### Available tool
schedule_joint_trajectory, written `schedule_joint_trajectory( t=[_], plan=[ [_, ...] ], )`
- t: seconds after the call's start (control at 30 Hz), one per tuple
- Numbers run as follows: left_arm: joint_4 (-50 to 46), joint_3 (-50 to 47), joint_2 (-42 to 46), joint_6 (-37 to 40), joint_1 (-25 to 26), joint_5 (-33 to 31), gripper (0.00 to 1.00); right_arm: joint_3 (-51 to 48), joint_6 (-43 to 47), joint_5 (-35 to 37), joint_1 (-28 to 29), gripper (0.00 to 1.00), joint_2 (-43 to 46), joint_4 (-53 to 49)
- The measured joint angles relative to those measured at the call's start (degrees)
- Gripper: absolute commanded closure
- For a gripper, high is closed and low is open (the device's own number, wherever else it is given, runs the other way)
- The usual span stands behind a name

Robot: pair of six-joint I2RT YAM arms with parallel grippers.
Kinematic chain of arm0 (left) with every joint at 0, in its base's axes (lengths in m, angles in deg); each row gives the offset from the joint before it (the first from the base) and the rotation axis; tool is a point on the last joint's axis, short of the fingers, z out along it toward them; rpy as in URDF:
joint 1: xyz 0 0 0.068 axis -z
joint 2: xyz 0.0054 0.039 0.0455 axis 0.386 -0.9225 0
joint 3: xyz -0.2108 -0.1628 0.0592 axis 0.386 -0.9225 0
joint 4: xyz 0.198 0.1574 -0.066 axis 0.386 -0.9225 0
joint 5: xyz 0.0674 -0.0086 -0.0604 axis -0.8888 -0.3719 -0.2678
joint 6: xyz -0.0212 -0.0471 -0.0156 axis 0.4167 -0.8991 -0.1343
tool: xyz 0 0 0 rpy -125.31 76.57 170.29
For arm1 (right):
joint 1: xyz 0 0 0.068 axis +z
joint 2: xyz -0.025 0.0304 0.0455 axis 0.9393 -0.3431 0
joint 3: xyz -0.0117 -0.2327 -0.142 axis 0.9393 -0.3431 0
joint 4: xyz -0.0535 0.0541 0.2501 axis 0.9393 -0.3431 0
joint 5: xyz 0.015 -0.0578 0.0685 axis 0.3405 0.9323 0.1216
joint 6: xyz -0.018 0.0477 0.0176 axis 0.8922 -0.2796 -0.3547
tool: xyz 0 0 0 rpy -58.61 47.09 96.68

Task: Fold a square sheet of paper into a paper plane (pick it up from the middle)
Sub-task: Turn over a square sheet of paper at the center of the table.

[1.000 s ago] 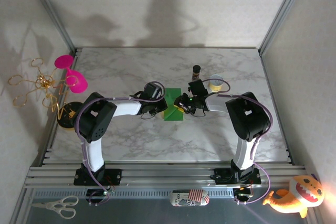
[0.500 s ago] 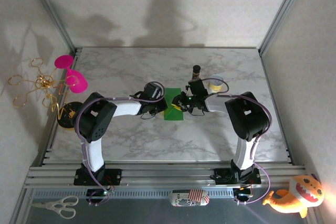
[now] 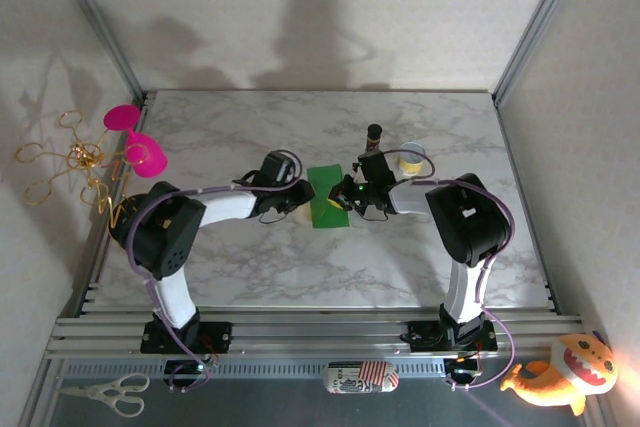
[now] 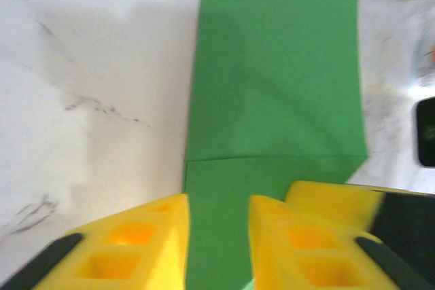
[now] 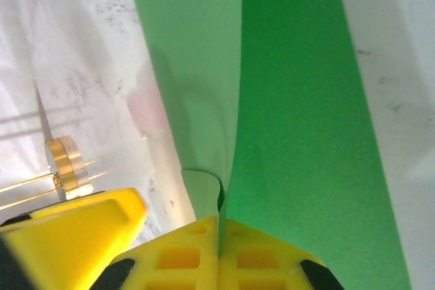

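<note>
The sheet of paper is bright green, folded into a narrow strip, and lies mid-table between both grippers. My right gripper is at its right edge, shut on a raised fold of the paper, which stands up between the yellow fingers. My left gripper is at the sheet's left edge, open; the green paper shows flat below the gap between its fingers. The right gripper's yellow finger sits close beside them.
A small dark bottle and a yellow-white tape roll stand just behind the right gripper. Pink cups and gold wire shapes are at the far left. Scissors and a toy shark lie off the table's front.
The left arm has drawn back to the left, uncovering more of the green sheet. The right gripper has stayed at the paper's right edge, shifting slightly.
</note>
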Motion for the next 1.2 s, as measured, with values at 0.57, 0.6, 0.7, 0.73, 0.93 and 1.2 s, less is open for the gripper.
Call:
schedule_joint_trajectory(
  t=[0.57,0.6,0.7,0.73,0.93,1.2],
  plan=[
    [29.68,-16.76,12.52,-11.74,-4.22,14.58,0.01,-1.73,-2.21,-8.52,-2.84,0.99,10.73,15.80],
    [31.10,-16.76,12.52,-12.17,-3.89,15.02,0.02,-1.73,-2.62,-9.05,-2.93,0.99,10.73,16.26],
    [34.29,-16.52,12.39,-12.61,-2.97,16.59,0.05,-1.81,-3.93,-10.49,-3.02,0.99,10.73,17.66],
    [34.80,-16.09,12.09,-12.61,-2.71,17.05,0.08,-1.86,-4.28,-10.84,-3.02,0.99,10.73,18.16],
    [35.93,-13.88,9.49,-13.38,-2.36,18.64,0.32,-2.08,-5.49,-12.68,-3.06,0.98,10.73,19.08],
    [37.18,-13.88,9.42,-13.68,-2.36,19.50,0.59,-2.10,-5.46,-13.35,-3.93,0.95,10.73,19.04]
  ],
)
